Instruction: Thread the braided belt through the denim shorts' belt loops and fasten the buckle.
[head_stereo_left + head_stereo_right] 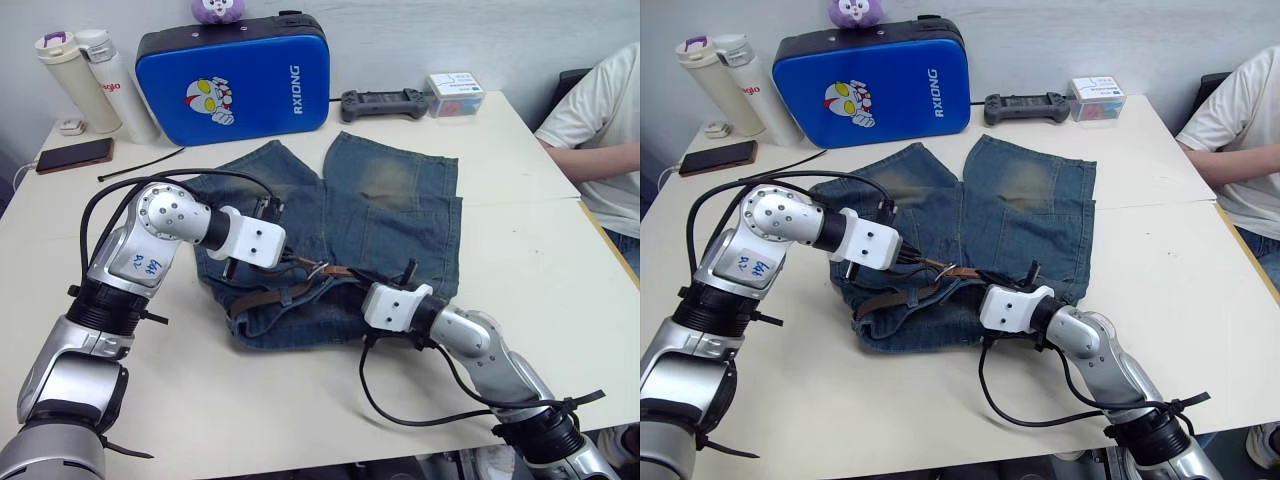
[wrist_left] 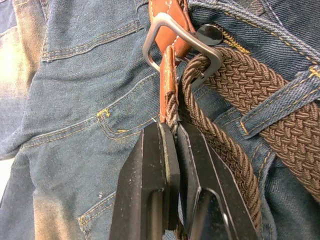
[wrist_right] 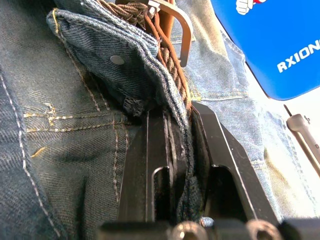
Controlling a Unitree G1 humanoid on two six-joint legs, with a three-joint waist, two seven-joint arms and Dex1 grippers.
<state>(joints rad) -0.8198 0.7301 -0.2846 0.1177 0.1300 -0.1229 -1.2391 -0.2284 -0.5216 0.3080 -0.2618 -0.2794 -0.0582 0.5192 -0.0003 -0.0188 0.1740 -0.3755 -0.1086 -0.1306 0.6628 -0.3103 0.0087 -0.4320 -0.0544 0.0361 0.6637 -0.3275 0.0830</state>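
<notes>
Right gripper [image 1: 992, 300] sits closest to the camera, fingers clamped on the folded waistband edge of the denim shorts [image 1: 1030, 205], just right of the buckle [image 2: 176, 46]. It pins the fabric so the waistband can't slide.

Buckle lies at the front centre of the waistband, silver frame tilted up off the denim. The braided belt [image 2: 260, 95] already runs under at least one of the belt loops [image 2: 280, 102] to the buckle's left and wraps the waistband round toward its left. The tan leather tip passes through the buckle frame.

Left gripper [image 1: 285, 262] is just left of the buckle, fingers pinched together on the belt's free end right where the leather tip meets the braid.

Key relation: the free end's long axis runs straight from the left gripper's fingertips into the buckle frame, buckle directly ahead of the fingers, nearly touching. Left arm is the working arm, right arm is the anchor. My read: threading is mostly done, fastening is in hand. Can't tell whether the prong has seated in the weave.

Further from the buckle: blue hard case [image 1: 235, 85] beyond the shorts' legs, game controller [image 1: 385, 102] to its right.
</notes>
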